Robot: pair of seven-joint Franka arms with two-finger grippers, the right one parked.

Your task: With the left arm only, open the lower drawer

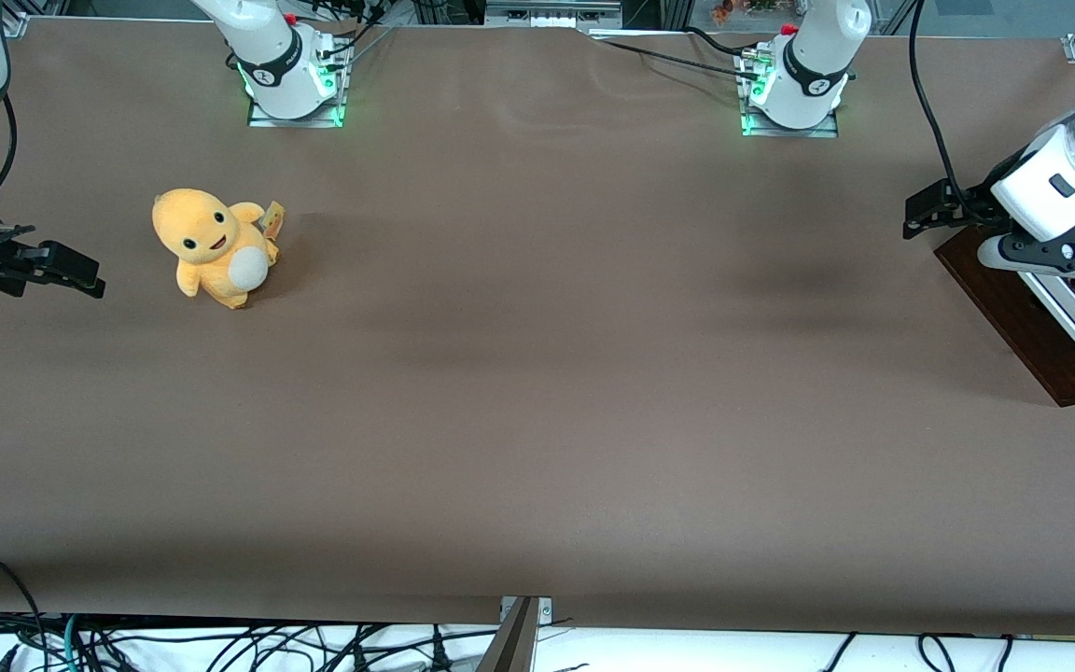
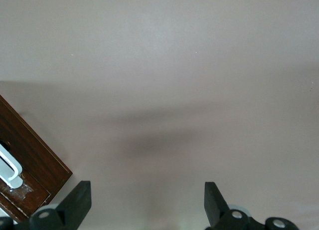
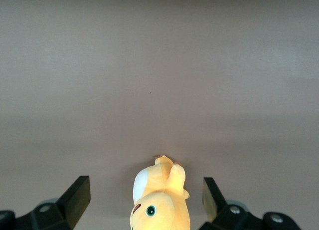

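1. I see the small dark-brown wooden cabinet at the working arm's end of the table, partly cut off by the edge of the front view. Only its brown face and white bar handles show.

2. From here I cannot cleanly separate the lower drawer from the like drawer above it. I take the part of the face nearer the front camera to be the one I want, but that is a judgement.

3. The left arm hangs over the cabinet, and its gripper sits well above the table beside the cabinet's corner. In the left wrist view the two black fingers stand wide apart with nothing but bare table between them, so the jaws are released and hold nothing.

4. A white bar handle shows in the wrist view, apart from the fingers and not yet between them.

5. Handling, as I judge it: the drawer is rigid wood, so it will not deform. The handle is stiff, smooth and likely a bit slippery, so I want the fingers straddling the middle of the bar and closed firmly.

6. The cabinet looks small and light, so a pull off the drawer's line could drag or twist the whole thing. I would pull straight and slowly.

7. A yellow plush toy sits toward the parked arm's end, well apart from all this.
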